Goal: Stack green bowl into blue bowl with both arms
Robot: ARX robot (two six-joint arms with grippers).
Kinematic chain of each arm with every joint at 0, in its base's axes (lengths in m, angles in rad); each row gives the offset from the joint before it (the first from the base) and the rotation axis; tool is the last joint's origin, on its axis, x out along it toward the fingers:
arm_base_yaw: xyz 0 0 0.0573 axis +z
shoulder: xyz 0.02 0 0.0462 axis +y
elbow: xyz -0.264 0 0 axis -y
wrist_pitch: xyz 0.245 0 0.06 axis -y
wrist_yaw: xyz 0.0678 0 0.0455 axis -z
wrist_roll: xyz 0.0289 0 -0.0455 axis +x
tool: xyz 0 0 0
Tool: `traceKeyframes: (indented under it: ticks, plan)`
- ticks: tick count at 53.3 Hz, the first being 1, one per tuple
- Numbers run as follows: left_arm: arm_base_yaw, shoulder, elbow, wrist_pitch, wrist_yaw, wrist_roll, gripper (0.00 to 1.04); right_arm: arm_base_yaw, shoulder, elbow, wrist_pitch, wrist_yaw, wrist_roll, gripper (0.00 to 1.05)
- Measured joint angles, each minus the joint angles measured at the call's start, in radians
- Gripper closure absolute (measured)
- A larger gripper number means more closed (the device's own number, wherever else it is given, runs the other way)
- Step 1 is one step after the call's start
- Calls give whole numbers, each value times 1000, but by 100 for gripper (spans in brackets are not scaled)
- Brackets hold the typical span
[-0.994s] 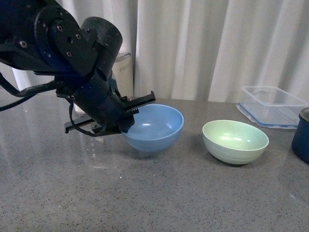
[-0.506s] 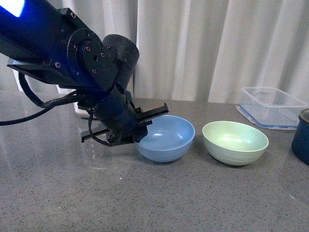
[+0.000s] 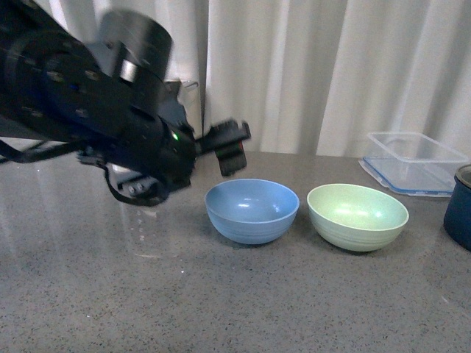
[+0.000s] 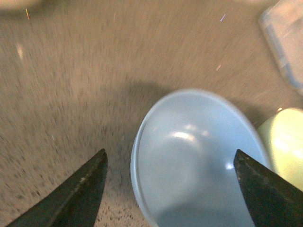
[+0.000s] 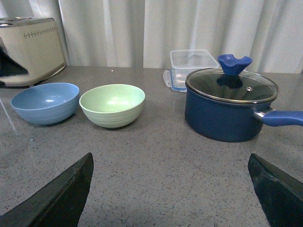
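Observation:
The blue bowl (image 3: 252,211) stands upright on the grey table, and the green bowl (image 3: 358,215) stands just to its right with a narrow gap between them. My left arm (image 3: 125,125) is blurred, above and to the left of the blue bowl. In the left wrist view the left gripper (image 4: 169,153) is open above the blue bowl (image 4: 194,161) and does not touch it. The right gripper (image 5: 170,157) is open over bare table. From it, the green bowl (image 5: 112,104) and the blue bowl (image 5: 45,101) are some way off. Both bowls are empty.
A dark navy pot (image 5: 227,109) with a glass lid stands to the right of the green bowl, at the picture's edge in the front view (image 3: 460,206). A clear plastic container (image 3: 412,162) sits behind it. A cream toaster (image 5: 28,49) stands at the back by the curtain.
The left gripper carried the blue bowl to the right, set it down beside the green bowl and let go. It has since risen up and back from the bowl.

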Motion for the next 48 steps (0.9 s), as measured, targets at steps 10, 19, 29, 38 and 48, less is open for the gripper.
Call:
traceKeyframes:
  ticks: [10, 19, 29, 38, 48]
  plan:
    - [13, -216, -231, 384, -216, 182, 23, 0, 0, 0, 0, 0, 0, 10]
    - [84, -373, -591, 577, -252, 328, 59, 0, 0, 0, 0, 0, 0, 10]
    - [155, -557, -870, 667, -182, 351, 101, 0, 0, 0, 0, 0, 0, 10]
    - [195, -671, -1018, 684, -140, 358, 101, 0, 0, 0, 0, 0, 0, 10]
    - [231, -798, -1126, 673, -109, 358, 101, 0, 0, 0, 0, 0, 0, 10]
